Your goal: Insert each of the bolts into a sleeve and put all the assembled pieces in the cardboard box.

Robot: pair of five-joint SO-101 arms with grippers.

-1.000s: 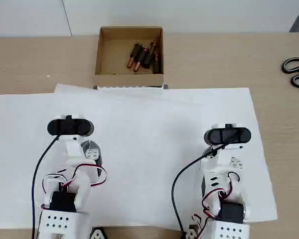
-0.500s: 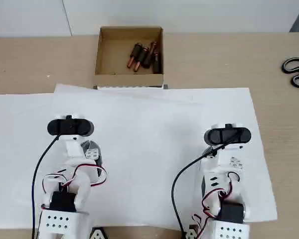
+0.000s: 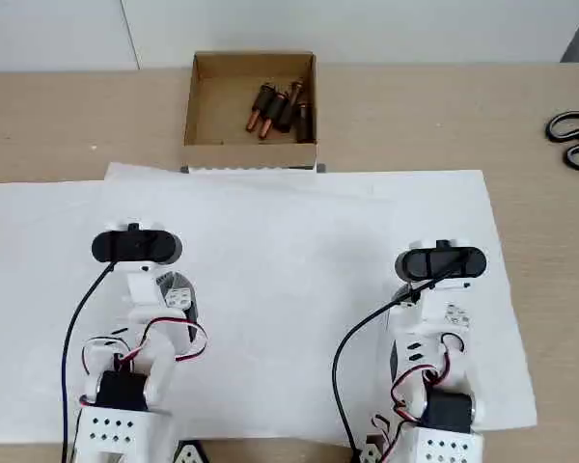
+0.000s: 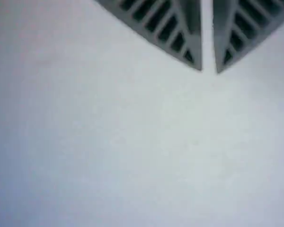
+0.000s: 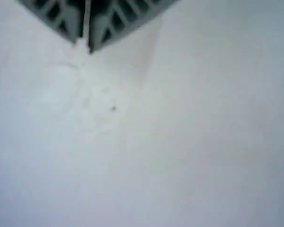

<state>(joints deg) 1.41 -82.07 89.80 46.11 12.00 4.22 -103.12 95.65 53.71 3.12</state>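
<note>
White paper (image 3: 289, 251) covers the worktop (image 3: 77, 116). The assembled pieces (image 3: 278, 108) lie together in the cardboard box (image 3: 212, 121), so the job looks finished. Both arms sit folded, left gripper (image 4: 208, 70) and right gripper (image 5: 85, 46) with fingers together, empty.

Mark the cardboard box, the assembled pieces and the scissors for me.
cardboard box (image 3: 217, 108), high view, bare floor left of the pieces.
assembled pieces (image 3: 278, 106), high view, middle of the pile.
scissors (image 3: 574, 141), high view, black handle loops.
</note>
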